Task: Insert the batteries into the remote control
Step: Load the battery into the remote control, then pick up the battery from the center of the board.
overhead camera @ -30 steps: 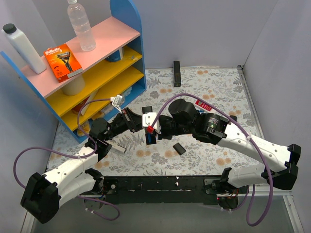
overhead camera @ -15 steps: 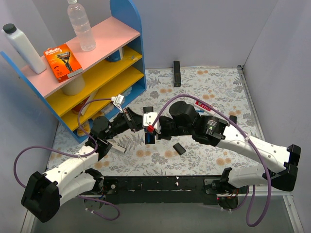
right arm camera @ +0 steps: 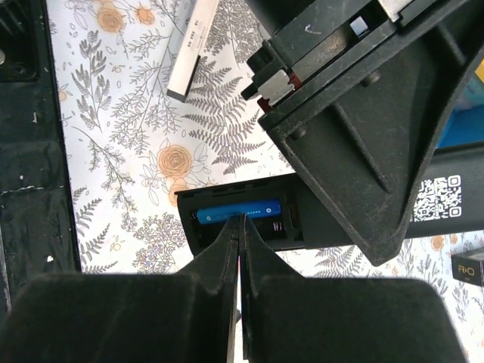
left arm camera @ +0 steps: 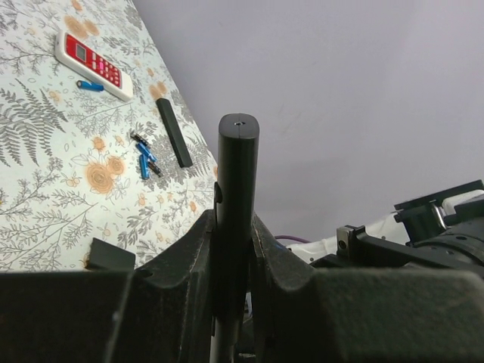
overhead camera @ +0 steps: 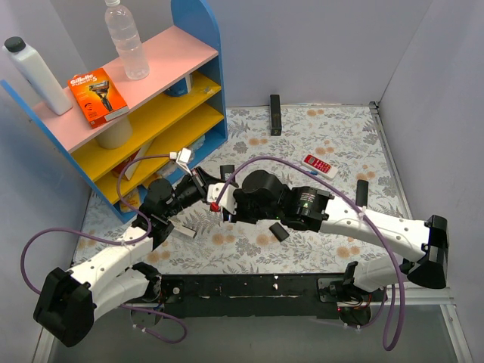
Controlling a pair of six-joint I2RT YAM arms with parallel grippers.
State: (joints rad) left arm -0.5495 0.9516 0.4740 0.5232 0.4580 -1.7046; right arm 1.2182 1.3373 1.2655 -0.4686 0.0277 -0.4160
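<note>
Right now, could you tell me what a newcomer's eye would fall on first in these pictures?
Mid-table, the left gripper clamps the black remote while the shut right gripper points at a blue battery in its open compartment. A pink, yellow and blue shelf stands at far left.

One battery (right arm camera: 239,211) lies inside the remote control (right arm camera: 193,229)

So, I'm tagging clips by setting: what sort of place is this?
Probably a lab booth dressed as a home: plain grey walls, a floral tablecloth, a colourful shelf holding a razor pack.
</note>
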